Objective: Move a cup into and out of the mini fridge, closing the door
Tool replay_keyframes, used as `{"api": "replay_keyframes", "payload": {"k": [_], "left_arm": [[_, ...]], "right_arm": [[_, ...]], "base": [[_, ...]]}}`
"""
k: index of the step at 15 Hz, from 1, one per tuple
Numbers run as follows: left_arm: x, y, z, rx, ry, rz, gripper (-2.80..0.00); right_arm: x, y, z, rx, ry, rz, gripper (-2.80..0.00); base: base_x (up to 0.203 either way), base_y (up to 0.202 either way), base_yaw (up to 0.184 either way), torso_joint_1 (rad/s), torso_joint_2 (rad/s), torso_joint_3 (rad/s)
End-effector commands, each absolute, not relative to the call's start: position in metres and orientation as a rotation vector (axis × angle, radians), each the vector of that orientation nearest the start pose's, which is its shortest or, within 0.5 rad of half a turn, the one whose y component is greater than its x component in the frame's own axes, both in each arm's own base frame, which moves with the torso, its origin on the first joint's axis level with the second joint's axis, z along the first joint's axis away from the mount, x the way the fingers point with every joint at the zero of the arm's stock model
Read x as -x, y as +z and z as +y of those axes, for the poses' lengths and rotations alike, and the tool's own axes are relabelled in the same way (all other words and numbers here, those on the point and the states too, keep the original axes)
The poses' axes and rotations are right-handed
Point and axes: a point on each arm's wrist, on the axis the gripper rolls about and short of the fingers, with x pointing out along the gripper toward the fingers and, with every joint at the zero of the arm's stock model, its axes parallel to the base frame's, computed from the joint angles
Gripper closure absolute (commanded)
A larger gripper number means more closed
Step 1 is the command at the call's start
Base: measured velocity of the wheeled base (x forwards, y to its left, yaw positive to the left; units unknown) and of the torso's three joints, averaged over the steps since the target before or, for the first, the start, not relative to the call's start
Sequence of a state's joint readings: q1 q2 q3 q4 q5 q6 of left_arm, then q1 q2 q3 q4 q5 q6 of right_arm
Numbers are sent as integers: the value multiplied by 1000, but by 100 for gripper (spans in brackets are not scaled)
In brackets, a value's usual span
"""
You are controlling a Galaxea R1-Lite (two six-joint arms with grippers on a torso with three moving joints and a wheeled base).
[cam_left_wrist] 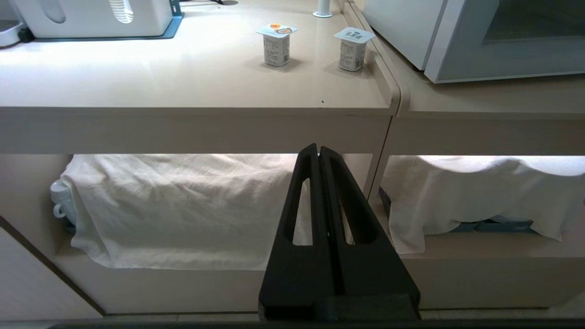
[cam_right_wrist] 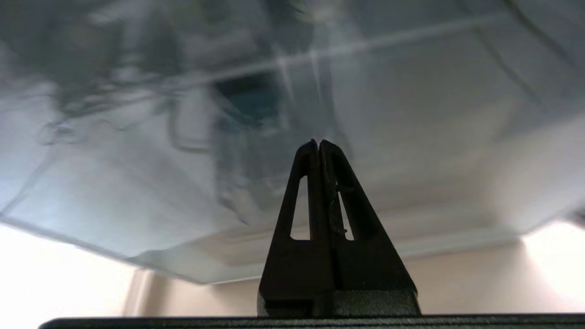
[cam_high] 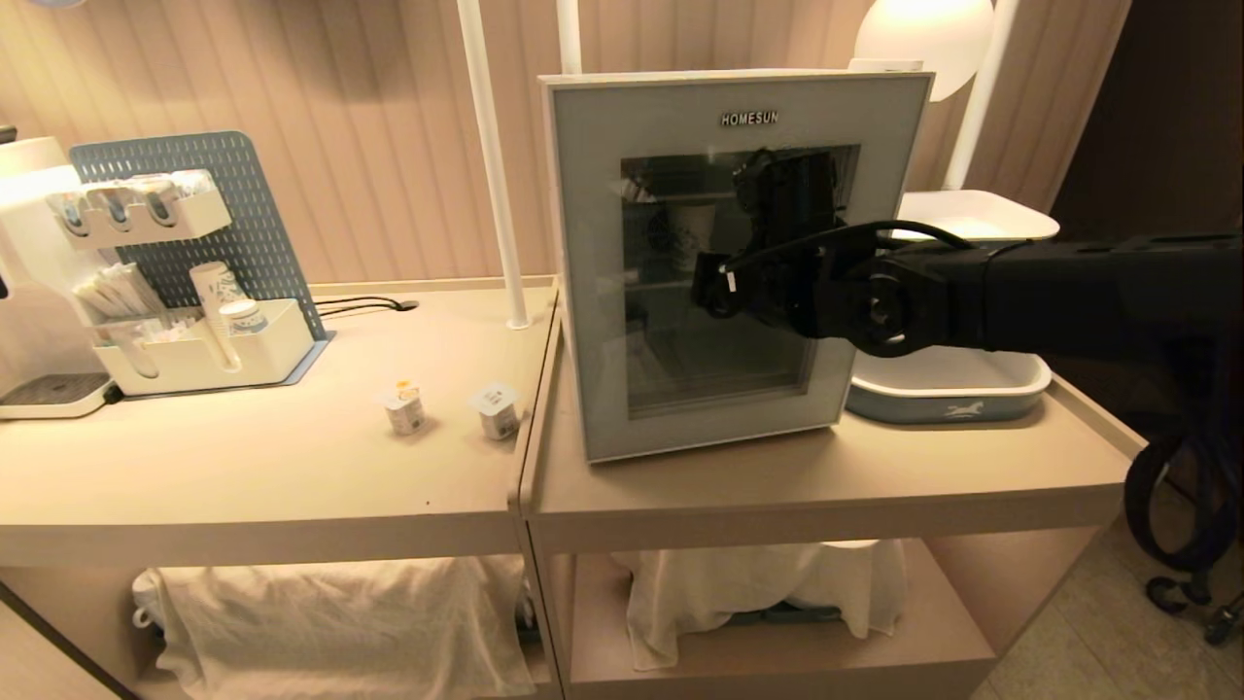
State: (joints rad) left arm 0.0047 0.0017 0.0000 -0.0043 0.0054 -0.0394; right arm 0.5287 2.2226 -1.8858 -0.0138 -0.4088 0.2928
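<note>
One shut right gripper [cam_right_wrist: 318, 145] faces the closed door [cam_high: 593, 292].

The right arm [cam_high: 972, 292] crosses the door [cam_high: 593, 292], hiding part of its glass window; the right gripper's tip cannot be made out in the head view. A cup [cam_high: 692, 233] behind the glass shows dimly, its markings unreadable. White cloths [cam_high: 330, 612] cover the lower-shelf contents; only a cup handle [cam_left_wrist: 58, 211] and a stack of plates [cam_left_wrist: 512, 220] peek out. The right wrist view shows the glass blurred. The water dispenser [cam_high: 29, 292] is cut off at the picture's edge. Labels on two small sealed pots [cam_high: 403, 406] are too small to read.
</note>
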Motion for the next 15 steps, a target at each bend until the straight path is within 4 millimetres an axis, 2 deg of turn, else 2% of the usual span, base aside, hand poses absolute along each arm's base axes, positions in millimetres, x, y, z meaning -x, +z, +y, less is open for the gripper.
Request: {"api": "replay_keyframes", "payload": {"k": [1, 4, 6, 7, 9, 11, 13, 15], "left_arm": [[23, 76, 0, 40, 11, -2, 0], [23, 76, 0, 40, 11, -2, 0], [23, 76, 0, 40, 11, -2, 0], [23, 76, 0, 40, 11, -2, 0], [23, 76, 0, 40, 12, -2, 0], [23, 76, 0, 40, 11, -2, 0], [23, 76, 0, 40, 11, -2, 0], [23, 76, 0, 40, 11, -2, 0]], "right_arm": [[-405, 225, 225, -144, 48, 294, 0], [-368, 246, 203, -128, 29, 318, 0], [-323, 275, 177, -138, 17, 285, 0], [-295, 293, 159, -155, 6, 248, 0], [-232, 325, 110, -196, -90, 149, 0], [-157, 342, 60, -239, -231, 42, 0], [-80, 337, 17, -276, -383, -53, 0], [-20, 314, -12, -282, -580, -130, 0]], "base": [[0, 0, 0, 0, 0, 0], [0, 0, 0, 0, 0, 0], [0, 0, 0, 0, 0, 0], [0, 0, 0, 0, 0, 0], [0, 0, 0, 0, 0, 0], [0, 0, 0, 0, 0, 0], [0, 0, 0, 0, 0, 0], [0, 0, 0, 0, 0, 0]]}}
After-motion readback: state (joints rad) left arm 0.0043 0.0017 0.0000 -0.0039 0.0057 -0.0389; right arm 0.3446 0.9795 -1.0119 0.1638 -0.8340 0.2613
